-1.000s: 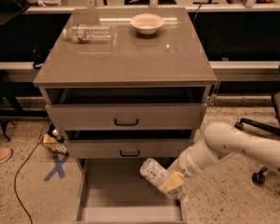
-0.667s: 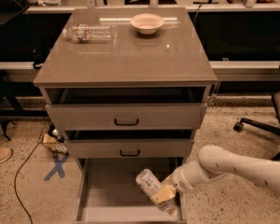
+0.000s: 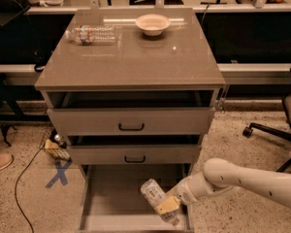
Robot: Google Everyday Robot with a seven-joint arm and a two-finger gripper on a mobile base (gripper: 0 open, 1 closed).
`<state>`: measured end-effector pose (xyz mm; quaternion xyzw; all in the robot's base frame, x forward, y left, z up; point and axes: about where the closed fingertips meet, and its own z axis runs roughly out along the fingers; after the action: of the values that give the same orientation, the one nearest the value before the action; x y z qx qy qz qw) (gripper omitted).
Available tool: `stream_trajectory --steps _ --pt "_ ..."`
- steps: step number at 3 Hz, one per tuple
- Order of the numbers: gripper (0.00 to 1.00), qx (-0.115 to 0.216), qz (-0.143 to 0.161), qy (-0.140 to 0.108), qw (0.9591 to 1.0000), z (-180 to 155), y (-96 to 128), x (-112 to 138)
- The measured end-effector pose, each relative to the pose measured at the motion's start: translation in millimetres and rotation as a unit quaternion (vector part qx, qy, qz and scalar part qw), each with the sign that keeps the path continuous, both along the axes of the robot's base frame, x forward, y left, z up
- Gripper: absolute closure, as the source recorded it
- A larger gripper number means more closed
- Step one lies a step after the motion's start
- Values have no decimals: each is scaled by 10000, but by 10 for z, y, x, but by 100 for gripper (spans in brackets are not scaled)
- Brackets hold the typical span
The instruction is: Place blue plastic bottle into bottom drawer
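The blue plastic bottle [image 3: 152,192] is pale and tilted, its upper end pointing up and left, over the right part of the open bottom drawer [image 3: 111,198]. My gripper [image 3: 167,208] comes in from the right on a white arm and is shut on the bottle's lower end, just above the drawer's grey floor near its front right corner. The drawer is pulled out wide below the two shallower black-handled drawers.
A clear bottle with a red-and-blue label [image 3: 91,34] lies on the cabinet top, and a white bowl [image 3: 152,23] stands to the right of it. The two upper drawers [image 3: 131,122] are slightly open. An office chair [image 3: 281,125] stands at the right, and a blue X mark [image 3: 58,174] is on the floor at the left.
My gripper has moved the bottle down and to the left, from beside the drawer's right side to over its floor.
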<state>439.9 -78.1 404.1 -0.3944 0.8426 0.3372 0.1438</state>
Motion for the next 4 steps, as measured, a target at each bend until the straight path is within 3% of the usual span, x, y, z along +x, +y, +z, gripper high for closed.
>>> stream_trajectory --steps 1,2,3,4 --pt "100 -40 -118 59 9999 -149 31 14" --pt "100 -117 -334 -19 9994 -618 184 215" --pt "81 -84 -477 18 9988 -1202 431 416" --pt "50 -11 -654 122 9978 -1758 711 591"
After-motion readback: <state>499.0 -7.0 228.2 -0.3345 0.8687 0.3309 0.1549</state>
